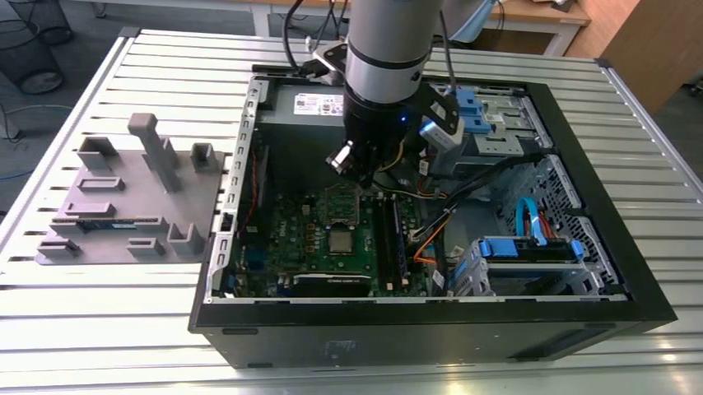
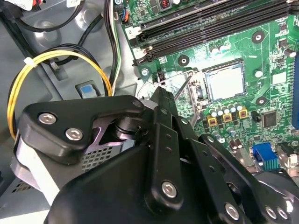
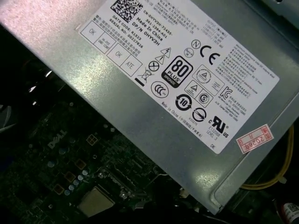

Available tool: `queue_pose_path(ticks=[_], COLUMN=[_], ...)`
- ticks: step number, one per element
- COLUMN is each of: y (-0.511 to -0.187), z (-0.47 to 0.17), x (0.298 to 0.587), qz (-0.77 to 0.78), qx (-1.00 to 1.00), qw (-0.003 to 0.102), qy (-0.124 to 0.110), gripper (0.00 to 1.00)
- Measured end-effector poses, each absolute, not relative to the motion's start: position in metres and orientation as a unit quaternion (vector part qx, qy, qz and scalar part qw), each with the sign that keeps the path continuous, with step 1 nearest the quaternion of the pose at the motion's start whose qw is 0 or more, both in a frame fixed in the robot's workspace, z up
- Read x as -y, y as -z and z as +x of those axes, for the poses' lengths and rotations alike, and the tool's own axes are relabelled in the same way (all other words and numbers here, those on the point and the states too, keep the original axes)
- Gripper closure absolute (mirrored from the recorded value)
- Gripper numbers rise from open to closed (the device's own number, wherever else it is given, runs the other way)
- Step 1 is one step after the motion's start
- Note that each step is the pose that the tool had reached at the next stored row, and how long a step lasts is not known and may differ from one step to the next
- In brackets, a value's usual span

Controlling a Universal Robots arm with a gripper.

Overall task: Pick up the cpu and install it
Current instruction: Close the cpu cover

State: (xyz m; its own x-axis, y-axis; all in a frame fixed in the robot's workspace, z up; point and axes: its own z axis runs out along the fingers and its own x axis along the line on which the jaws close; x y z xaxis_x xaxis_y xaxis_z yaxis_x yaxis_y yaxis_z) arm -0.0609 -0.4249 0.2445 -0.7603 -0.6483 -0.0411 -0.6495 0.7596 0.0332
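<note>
- The cpu (image 1: pixel 342 241) is lying flat and square in its socket on the green motherboard (image 1: pixel 296 239), towards the near side of the open computer case (image 1: pixel 439 329). Both wrist views are showing its silver top in the same seat.
- The gripper (image 1: pixel 357 169) is hanging over the board on the far side of the cpu, apart from it and nearer the power supply (image 1: pixel 313 103).
- The gripper is clenched; nothing is showing in its grasp.
- Judging from this, the picking and placing part is looking done, and the work is sitting at the seating stage: in the second wrist view the socket's thin metal lever (image 2: pixel 183 85) is standing raised beside the chip, so the socket appears not yet clamped.
- Any move here is calling for a straight, gentle approach, since the chip is sitting loose and a nudge could be shifting it.
- Bundled cables are crowding the exterior view's right of the socket: a yellow wire loop (image 2: pixel 60 58) and the long dark memory slots (image 2: pixel 210 28) are running close by.
- A grey holder tray (image 1: pixel 132 202) is resting on the slatted table (image 1: pixel 66 329) at the exterior view's left, close beside the case.
</note>
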Motion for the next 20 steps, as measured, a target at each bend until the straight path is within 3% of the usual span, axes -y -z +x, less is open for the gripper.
queue_pose_path(ticks=[20], y=[-0.245], z=[-0.064], x=[0.444], qz=[-0.360], qx=[-0.933], qw=[0.014], qy=[-0.023], gripper=[0.89])
